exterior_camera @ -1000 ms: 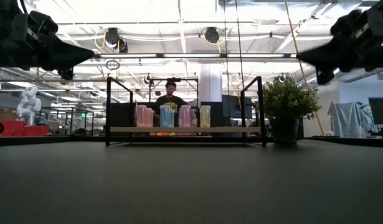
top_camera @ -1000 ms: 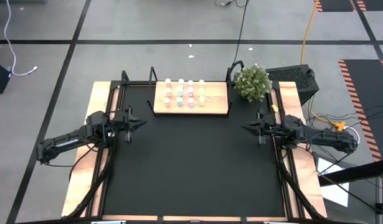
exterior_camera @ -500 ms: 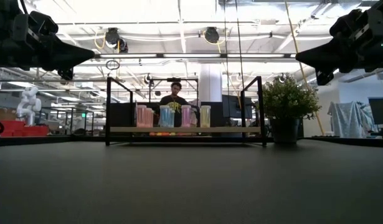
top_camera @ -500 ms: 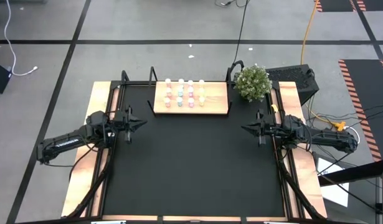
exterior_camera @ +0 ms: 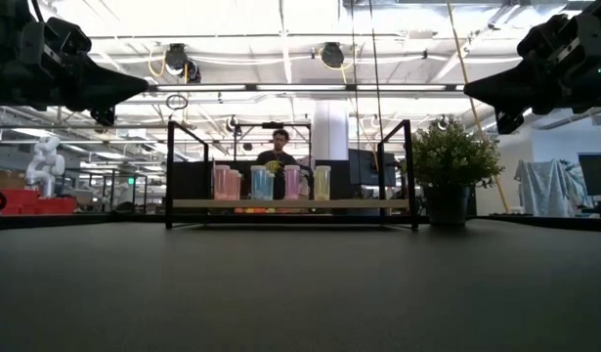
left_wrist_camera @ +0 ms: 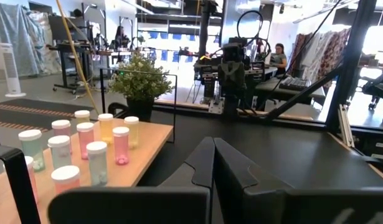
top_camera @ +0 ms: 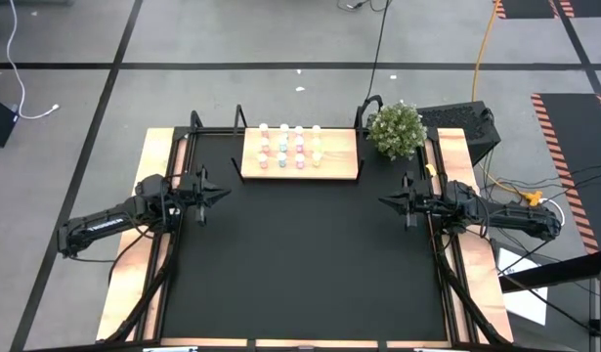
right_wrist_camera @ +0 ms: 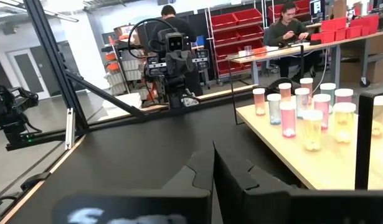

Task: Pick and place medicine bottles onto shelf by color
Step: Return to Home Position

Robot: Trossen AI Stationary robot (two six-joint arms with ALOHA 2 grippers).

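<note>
Several small white-capped medicine bottles (top_camera: pixel 290 143) in pink, teal-blue and yellow stand upright in rows on the light-wood shelf (top_camera: pixel 344 166) with black brackets at the table's far middle. They also show in the low view (exterior_camera: pixel 271 183), the left wrist view (left_wrist_camera: pixel 85 146) and the right wrist view (right_wrist_camera: pixel 309 112). My left gripper (top_camera: pixel 225 192) is shut and empty above the mat's left edge. My right gripper (top_camera: pixel 383 202) is shut and empty above the mat's right edge. Both are well short of the shelf.
A potted green plant (top_camera: pixel 396 129) stands at the shelf's right end. The black mat (top_camera: pixel 300 264) spreads between the two arms, with pale wooden strips (top_camera: pixel 124 293) at either side. People show in the room beyond the table (exterior_camera: pixel 278 152).
</note>
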